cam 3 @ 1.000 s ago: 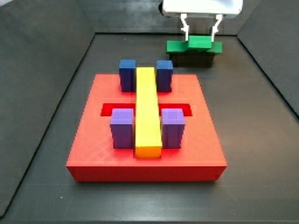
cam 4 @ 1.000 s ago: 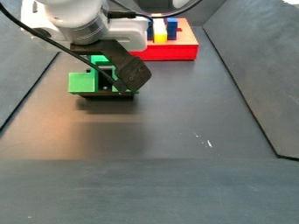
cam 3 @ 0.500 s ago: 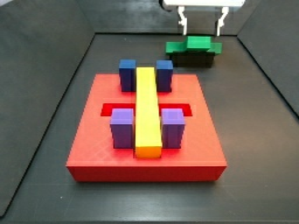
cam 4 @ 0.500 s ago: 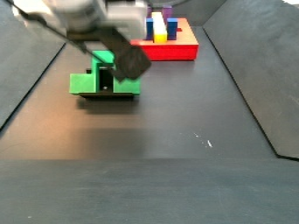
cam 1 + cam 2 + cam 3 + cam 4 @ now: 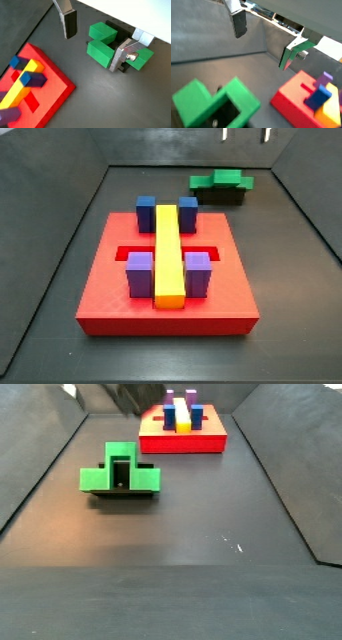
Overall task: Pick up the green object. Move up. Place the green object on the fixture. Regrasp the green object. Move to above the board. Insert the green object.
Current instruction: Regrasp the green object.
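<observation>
Risen since a second ago, your gripper (image 5: 97,37) hangs open and empty above the green object (image 5: 221,179), which rests on the fixture (image 5: 222,194).

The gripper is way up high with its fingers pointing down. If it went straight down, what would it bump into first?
Probably the green object resting on the fixture. The gripper, open and empty, hangs above it, with one finger on each side of the block. Depth is hard to judge, so the fingers might pass beside it.

Green object (image 5: 118,474) sits on the fixture (image 5: 123,493); open pincer (image 5: 97,36) empty above.
</observation>
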